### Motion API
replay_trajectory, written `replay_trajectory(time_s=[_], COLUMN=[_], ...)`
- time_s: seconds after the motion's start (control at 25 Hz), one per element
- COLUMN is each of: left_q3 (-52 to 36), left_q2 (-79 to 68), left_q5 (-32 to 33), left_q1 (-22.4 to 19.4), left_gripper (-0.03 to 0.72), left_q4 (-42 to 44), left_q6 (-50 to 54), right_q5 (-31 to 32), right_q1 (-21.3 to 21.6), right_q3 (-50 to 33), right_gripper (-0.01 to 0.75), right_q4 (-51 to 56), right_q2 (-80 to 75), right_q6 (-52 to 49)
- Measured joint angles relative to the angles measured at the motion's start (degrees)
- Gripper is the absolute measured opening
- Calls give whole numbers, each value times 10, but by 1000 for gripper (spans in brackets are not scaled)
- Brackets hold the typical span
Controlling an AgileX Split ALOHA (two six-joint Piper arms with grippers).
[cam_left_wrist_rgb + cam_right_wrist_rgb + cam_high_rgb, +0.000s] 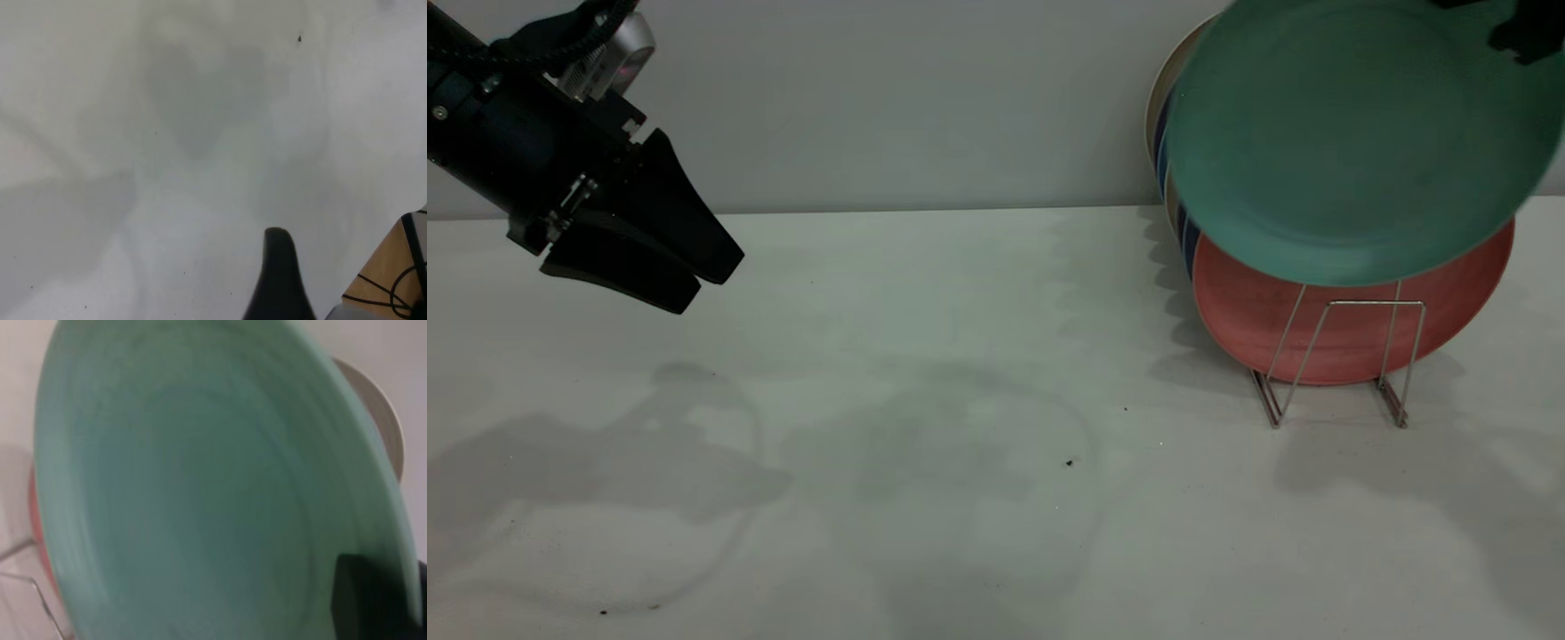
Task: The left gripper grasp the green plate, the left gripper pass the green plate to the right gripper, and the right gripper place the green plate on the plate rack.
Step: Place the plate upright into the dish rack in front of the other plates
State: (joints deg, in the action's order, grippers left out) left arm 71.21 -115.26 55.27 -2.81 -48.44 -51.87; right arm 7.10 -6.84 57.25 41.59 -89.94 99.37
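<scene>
The green plate [1352, 142] hangs tilted in the air at the upper right, above and in front of the plate rack [1338, 360]. My right gripper [1519, 34] is shut on its upper right rim. In the right wrist view the plate [200, 493] fills the picture, with one black finger [370, 600] pressed on its face near the rim. My left gripper [704, 280] is open and empty, held above the table at the far left. Only one of its fingers [277, 273] shows in the left wrist view, over bare table.
A salmon-pink plate [1316, 329] stands in the rack, with blue-edged plates [1184, 240] and a cream plate [1160, 98] behind it. The rack's wire [27, 580] and the pink rim [35, 533] show beside the green plate. White table [960, 400]; a wooden surface with cables [393, 273].
</scene>
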Motion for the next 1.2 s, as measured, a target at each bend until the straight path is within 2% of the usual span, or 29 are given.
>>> replay_trajectory(time_s=[0.24,0.88,1.04,1.2], left_q3=[0,0,0,0], left_q2=[0,0,0,0], left_q5=[-1,-1,-1,0], left_q1=[0,0,0,0], left_gripper=[591,591,591,591], left_q4=[0,0,0,0], left_q6=[0,0,0,0], right_q5=[23,23,20,20], right_q1=[10,10,10,10], right_q3=[0,0,0,0], right_gripper=[53,69,90,156], right_q4=[0,8,28,37], right_q2=[-4,-35,-35,-35], right_q6=[13,30,30,30])
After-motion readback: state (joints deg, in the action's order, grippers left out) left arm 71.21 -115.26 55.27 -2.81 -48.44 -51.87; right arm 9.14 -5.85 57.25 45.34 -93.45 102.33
